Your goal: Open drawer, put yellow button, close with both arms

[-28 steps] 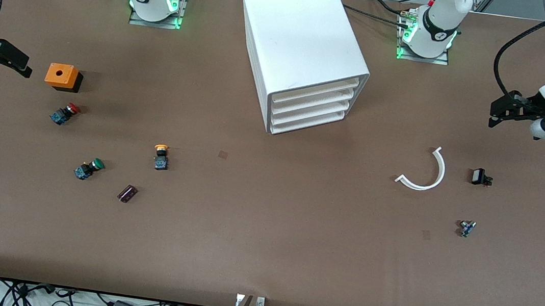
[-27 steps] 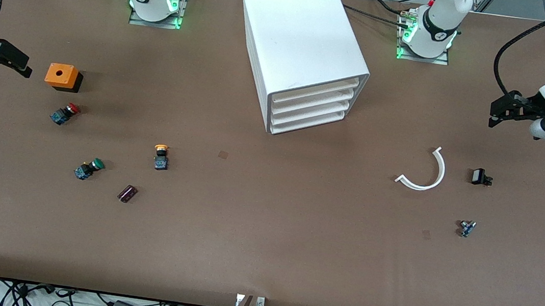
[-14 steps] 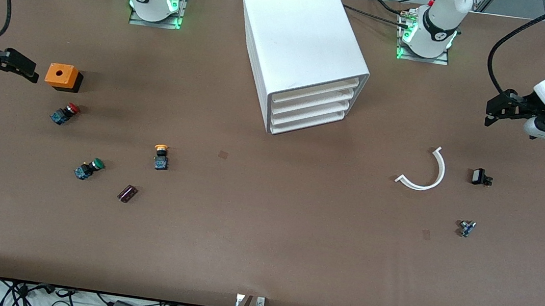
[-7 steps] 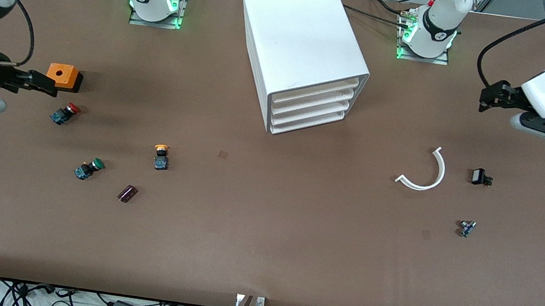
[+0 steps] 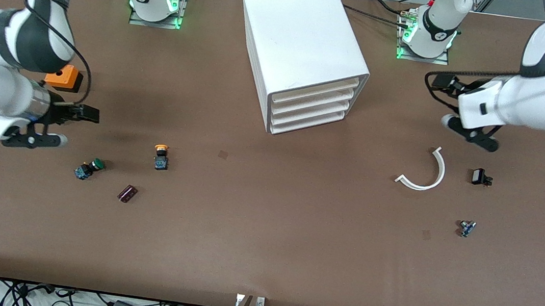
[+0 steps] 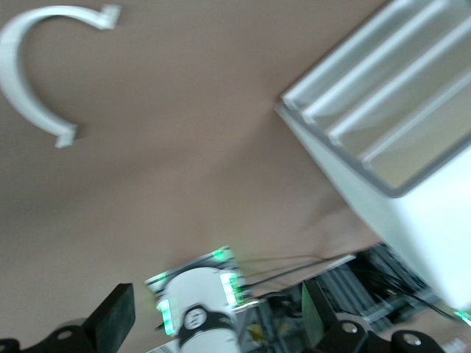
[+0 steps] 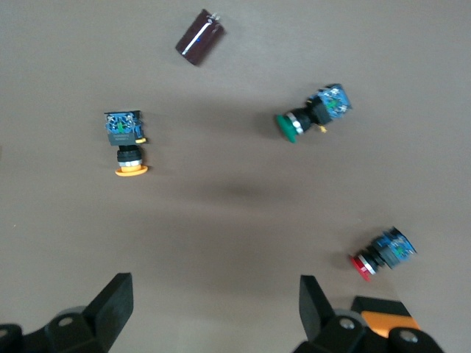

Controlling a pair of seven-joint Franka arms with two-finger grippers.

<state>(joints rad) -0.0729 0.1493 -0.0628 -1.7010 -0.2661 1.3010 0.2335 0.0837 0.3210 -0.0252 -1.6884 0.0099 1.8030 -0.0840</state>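
Right pincer [image 5: 82, 116] hangs over bare counter [image 5: 261, 254] at the right arm's end, fingers [image 7: 110, 305] spread apart, gripping nothing. In the right wrist view the gap between them frames open counter, with the red button [image 7: 383, 254] and the corner of the orange box [image 5: 63, 79] near one finger. The green button [image 5: 88, 168] lies on its side, nearer the front camera than the pincer. The dark cylinder [image 5: 127, 193] lies just beside it, nearer still.

The yellow button [image 5: 161, 157] lies on its side on the counter, cap pointing toward the robots' bases. It is well apart from every other part, with bare room on all sides.

Cabinet [image 5: 302, 48] sits mid-counter, angled, its front toward the left arm's end and the front camera. All four drawers sit flush; top drawer [image 5: 315, 92] is closed. Open counter lies in front of it.

White arc [image 5: 426, 173] lies toward the left arm's end, clear of the cabinet. Left pincer [image 5: 442, 81] is over the counter on the robots' bases' side of the arc; its fingers [image 6: 114, 323] stand wide apart, empty. A black part [image 5: 480, 176] and a small blue part [image 5: 466, 228] lie near that end's edge. The wide strip along the counter's near edge is bare.
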